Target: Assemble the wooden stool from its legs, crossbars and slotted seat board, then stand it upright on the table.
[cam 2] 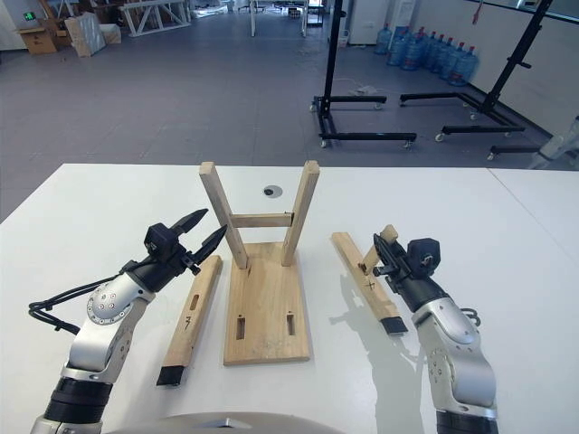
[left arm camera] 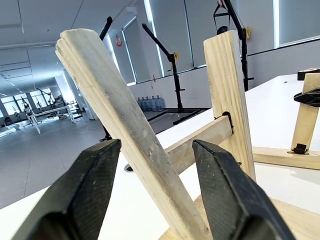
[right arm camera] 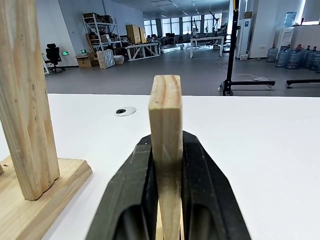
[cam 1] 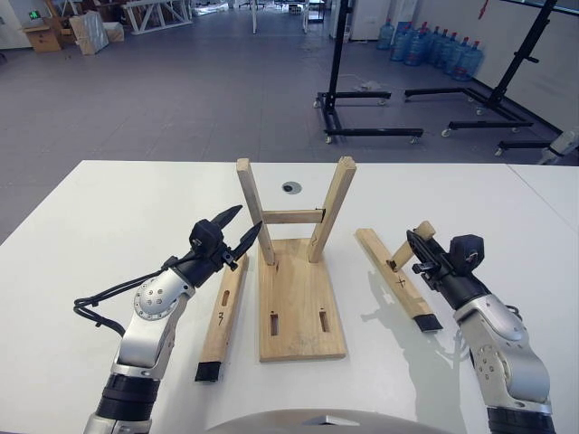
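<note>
The slotted seat board [cam 1: 301,312] lies flat mid-table. Two legs [cam 1: 256,210] [cam 1: 332,206] stand in its far slots, joined by a crossbar [cam 1: 292,217]. My left gripper [cam 1: 241,226] is open, hovering just left of the left standing leg [left arm camera: 125,135], which shows between its fingers [left arm camera: 80,200] without touching them. A loose leg [cam 1: 223,312] lies left of the board. Right of the board lies another leg [cam 1: 395,276] with a short crossbar [right arm camera: 166,140] rising from it. My right gripper [cam 1: 418,244] is shut on that crossbar.
A round cable hole [cam 1: 290,187] sits in the white table [cam 1: 109,226] behind the stool parts. Black wheeled stands [cam 1: 366,108] are on the floor beyond the far edge. A second table [cam 1: 552,185] adjoins at the right.
</note>
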`<state>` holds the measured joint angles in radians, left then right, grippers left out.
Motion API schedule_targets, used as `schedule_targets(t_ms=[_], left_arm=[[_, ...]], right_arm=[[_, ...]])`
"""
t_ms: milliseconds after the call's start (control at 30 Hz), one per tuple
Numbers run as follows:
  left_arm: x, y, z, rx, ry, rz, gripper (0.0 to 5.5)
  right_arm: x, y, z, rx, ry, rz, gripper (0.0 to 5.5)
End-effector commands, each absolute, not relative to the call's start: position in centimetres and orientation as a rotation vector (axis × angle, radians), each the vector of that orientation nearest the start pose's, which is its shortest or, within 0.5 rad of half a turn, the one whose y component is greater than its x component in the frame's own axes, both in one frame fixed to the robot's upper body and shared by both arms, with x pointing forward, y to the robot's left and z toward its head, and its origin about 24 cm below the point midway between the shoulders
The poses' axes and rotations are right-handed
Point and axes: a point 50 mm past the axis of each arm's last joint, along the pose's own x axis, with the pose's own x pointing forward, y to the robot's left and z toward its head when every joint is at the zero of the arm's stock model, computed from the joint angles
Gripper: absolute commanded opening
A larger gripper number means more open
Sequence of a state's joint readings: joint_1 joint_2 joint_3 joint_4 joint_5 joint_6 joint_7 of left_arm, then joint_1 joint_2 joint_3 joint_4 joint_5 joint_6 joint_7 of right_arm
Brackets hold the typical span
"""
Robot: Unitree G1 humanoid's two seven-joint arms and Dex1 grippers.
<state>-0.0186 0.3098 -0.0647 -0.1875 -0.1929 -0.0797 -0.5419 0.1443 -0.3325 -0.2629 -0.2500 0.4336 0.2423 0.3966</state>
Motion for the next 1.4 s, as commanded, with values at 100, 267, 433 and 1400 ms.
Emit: schedule_targets(t_ms=[100,267,433,1400], left_arm=[[24.5,15.1,9.7,0.184,-0.235,-0.664,2.62],[24.5,15.3,9.7,0.187,-0.231,-0.662,2.62],[24.6,15.3,9.7,0.189,-0.232,-0.666,2.62],[24.6,15.1,9.1,0.171,-0.233,-0.636,2.62]], right_arm=[[22.0,-23.7,6.6,0.088,0.108,0.24,0.38],[21.2,-23.4,6.4,0.022,0.086,0.316,0.38],[20.6,-22.9,5.9,-0.085,0.069,0.386,0.38],[21.4,-25.3,2.1,0.055,0.406,0.389,0.38]])
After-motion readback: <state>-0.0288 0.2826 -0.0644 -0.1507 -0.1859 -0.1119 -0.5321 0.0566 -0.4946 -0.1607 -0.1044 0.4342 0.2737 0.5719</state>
